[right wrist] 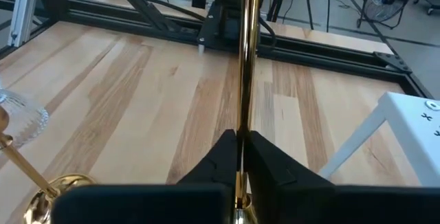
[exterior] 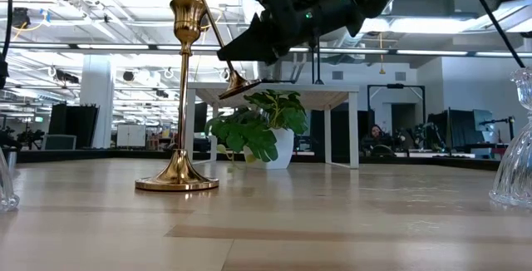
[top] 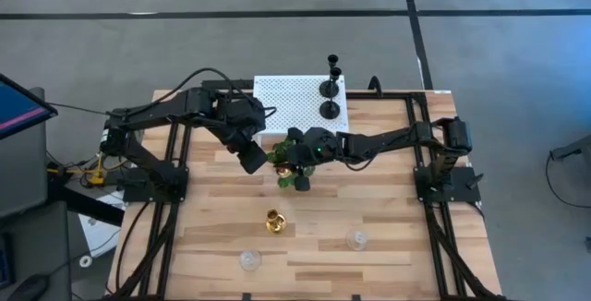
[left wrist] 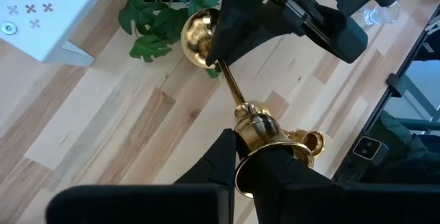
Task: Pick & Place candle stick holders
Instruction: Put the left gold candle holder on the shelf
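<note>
A tall gold candle stick holder (left wrist: 230, 86) hangs tilted in the air over the green plant (top: 297, 179), with both grippers shut on it. My left gripper (left wrist: 258, 148) is at its cup end and my right gripper (right wrist: 242, 141) is on its stem. In the low view its round base (exterior: 241, 84) sits lower than its cup end. A second gold holder (exterior: 179, 96) stands upright on its base on the table. Two black holders (top: 331, 87) stand on the white perforated stand (top: 286, 107). Two clear glass holders (top: 249, 260) (top: 355, 239) stand near the table's near edge. My left gripper pinches the holder's bulbous cup end (left wrist: 256, 124) between its two fingers, which lie roughly along the stem. The holder is lifted clear of the table and slants down away from this gripper. My right gripper pinches the thin stem (right wrist: 243, 124) between its two fingers, near the round base (left wrist: 198, 35). In the low view the base shows just below the fingers. The holder is clear of the table and the plant.
The potted plant stands right under the two grippers at the table's middle. The white stand is at the far edge. Bare wooden table (top: 388, 199) lies to the right and between the plant and the standing gold holder (top: 274, 220).
</note>
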### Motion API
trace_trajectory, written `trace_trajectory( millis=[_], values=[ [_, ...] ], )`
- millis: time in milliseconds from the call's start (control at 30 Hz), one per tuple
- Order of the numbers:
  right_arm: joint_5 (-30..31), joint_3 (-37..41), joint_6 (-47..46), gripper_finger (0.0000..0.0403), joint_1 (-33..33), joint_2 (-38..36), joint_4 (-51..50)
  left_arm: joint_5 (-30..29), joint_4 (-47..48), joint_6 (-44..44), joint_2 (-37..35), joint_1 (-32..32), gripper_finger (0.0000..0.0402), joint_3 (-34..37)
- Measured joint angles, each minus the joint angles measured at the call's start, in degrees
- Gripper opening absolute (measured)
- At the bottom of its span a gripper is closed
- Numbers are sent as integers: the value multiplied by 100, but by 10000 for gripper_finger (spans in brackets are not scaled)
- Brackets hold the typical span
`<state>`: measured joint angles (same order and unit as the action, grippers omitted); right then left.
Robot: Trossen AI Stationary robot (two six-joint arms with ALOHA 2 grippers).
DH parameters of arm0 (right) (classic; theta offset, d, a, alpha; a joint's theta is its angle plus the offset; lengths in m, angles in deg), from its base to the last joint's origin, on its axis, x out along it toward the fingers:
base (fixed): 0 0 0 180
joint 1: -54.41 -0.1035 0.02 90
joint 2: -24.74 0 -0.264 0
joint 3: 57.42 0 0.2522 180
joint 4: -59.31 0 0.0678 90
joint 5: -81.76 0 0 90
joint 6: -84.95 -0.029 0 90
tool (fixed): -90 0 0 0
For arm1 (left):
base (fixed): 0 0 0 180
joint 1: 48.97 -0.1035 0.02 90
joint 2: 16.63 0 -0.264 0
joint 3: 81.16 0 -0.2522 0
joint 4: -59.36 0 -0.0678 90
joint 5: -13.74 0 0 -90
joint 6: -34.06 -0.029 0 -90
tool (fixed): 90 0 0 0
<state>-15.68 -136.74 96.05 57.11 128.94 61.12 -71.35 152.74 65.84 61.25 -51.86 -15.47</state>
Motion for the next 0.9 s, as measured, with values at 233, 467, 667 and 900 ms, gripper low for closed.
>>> trace_trajectory(
  millis=[233,467,667,900],
  values=[
    [-17,0,1,4,-7,0,9,214,-39,1,-2,-3,42,0],
    [-17,6,8,2,-9,-164,-136,479,-68,0,-196,-5,51,4],
    [43,23,141,1,7,-324,-510,724,-124,14,-703,-3,52,3],
    [322,4,148,1,-17,-468,-420,-13,-415,-332,-1281,37,53,0]
  ],
)
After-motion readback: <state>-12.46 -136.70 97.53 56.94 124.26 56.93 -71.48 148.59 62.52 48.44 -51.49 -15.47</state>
